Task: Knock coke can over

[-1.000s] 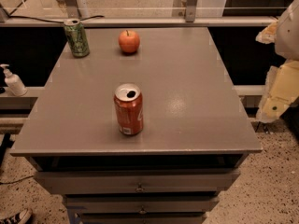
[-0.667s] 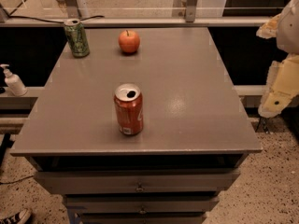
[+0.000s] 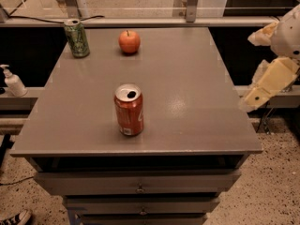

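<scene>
Sneaker (image 3: 14, 217): on the speckled floor, off the near left corner of the table (image 3: 187, 102).
Drawers (image 3: 140, 187): stacked directly under the table top, small pulls at their middles.
Coke can (image 3: 129, 109): upright on the table, left of its middle and toward its front edge; silver top facing up with the mouth open; touching nothing but the table.
Gripper (image 3: 262, 88): cream-coloured, hanging in the air off the table's right edge, angled down toward that edge, clear of the top and well apart from the coke can; fingers wide apart.
Soap bottle (image 3: 13, 81): white pump bottle on a ledge off the table's left edge.
Apple (image 3: 129, 41): red-orange, stem up, on the table's far part, left of centre.
Green can (image 3: 76, 38): upright at the table's far left corner, near the apple but apart from it.
Metal rail (image 3: 140, 21): running along just beyond the table's far edge.
</scene>
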Motion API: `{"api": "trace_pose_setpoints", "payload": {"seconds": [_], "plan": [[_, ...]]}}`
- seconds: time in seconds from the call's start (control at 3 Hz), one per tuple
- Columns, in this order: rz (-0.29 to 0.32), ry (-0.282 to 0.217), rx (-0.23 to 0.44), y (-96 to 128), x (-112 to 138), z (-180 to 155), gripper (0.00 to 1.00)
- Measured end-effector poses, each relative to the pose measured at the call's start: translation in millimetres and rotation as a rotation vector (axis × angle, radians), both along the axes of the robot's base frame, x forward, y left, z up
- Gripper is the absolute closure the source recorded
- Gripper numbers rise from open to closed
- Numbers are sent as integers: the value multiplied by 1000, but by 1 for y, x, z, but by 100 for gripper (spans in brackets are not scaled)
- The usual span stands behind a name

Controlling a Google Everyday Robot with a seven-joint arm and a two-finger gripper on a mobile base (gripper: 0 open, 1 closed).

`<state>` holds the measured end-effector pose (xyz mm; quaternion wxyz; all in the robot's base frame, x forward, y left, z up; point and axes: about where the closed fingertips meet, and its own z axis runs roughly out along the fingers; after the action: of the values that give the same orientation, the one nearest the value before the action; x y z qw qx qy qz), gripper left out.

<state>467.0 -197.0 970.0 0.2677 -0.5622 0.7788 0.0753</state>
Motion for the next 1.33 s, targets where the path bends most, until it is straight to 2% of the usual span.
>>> {"api": "trace_pose_setpoints", "payload": {"seconds": [0.33,0.67,1.0,1.33], "plan": [[42,-5,185,38,-7,-3,0],[99,-1,357,77,-36,-3,0],[112,9,432,91,-44,9,0],[114,1,448,89,-41,4,0]]}}
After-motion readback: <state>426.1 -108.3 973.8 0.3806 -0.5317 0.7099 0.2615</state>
